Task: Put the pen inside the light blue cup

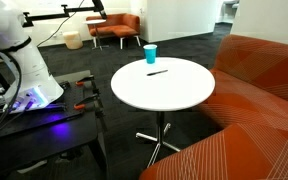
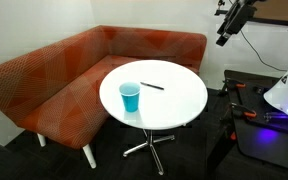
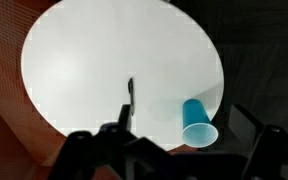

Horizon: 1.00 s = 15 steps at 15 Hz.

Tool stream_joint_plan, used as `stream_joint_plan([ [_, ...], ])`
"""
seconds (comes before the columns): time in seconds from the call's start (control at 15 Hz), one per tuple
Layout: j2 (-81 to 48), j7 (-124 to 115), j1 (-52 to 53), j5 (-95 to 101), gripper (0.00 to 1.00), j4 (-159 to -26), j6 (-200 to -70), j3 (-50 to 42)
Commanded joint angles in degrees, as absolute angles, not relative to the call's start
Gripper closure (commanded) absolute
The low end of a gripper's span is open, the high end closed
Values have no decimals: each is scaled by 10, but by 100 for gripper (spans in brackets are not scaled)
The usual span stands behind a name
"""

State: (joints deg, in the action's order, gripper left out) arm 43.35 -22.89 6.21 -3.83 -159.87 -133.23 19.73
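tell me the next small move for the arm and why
Probably lower the gripper toward the pen and centre the open fingers over it. The pen lies flat on the white table, apart from the upright light blue cup, and the gripper hangs well above the table holding nothing.

1. Wrist view: gripper (image 3: 174,152) dark, blurry, lower part cut off by btm edge.
2. Pen (image 1: 157,72) in an exterior view too small: can't tell tip from cap.
3. Sofa (image 1: 264,95) cut off at right & btm edges.
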Motion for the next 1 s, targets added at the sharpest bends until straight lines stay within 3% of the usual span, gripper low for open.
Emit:
stream_joint_plan([
  [0.0, 427, -211, 40, -30, 0, -1597, -1337, 150],
  [0.4, 378, -153, -3, -6, 0, -1598, -1391, 91],
  [0.93, 256, -114, -22, 22, 0, -1599, -1554, 70],
])
